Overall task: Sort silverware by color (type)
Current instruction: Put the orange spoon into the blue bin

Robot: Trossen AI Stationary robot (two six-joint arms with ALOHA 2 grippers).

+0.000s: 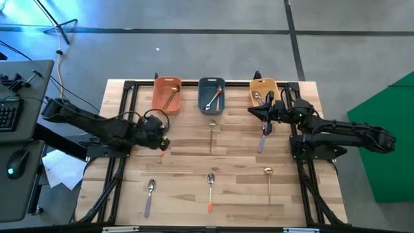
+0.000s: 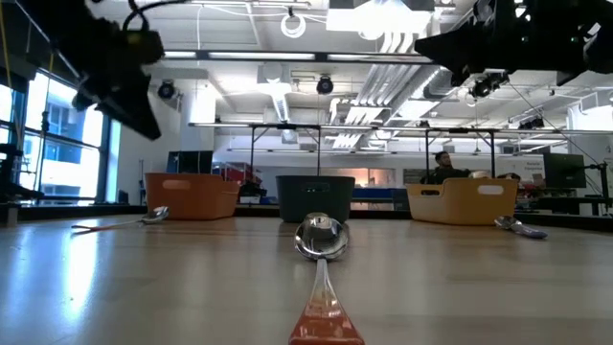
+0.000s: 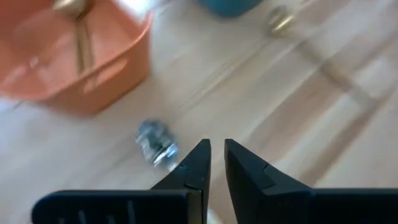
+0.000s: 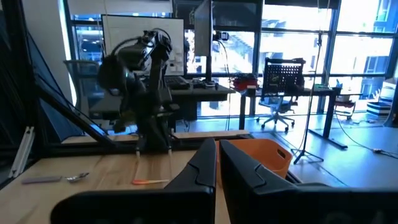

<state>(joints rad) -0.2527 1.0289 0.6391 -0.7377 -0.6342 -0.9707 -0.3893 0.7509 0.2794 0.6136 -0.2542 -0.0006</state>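
The left hand (image 1: 162, 144) hovers low over the worktop (image 1: 194, 188), fingers narrowed to a slit and holding nothing; just beside their tips lies a spoon (image 3: 157, 145), its bowl toward the orange tray (image 1: 166, 96), its red handle mostly hidden under the hand. Thin, stiff, light and probably slippery, it lies flat, so the handle's middle looks the best hold. The right hand (image 1: 266, 116) is shut and empty beside the yellow tray (image 1: 264, 90). Other spoons (image 1: 211, 188) lie along the worktop's near edge, bowls pointing toward the trays.
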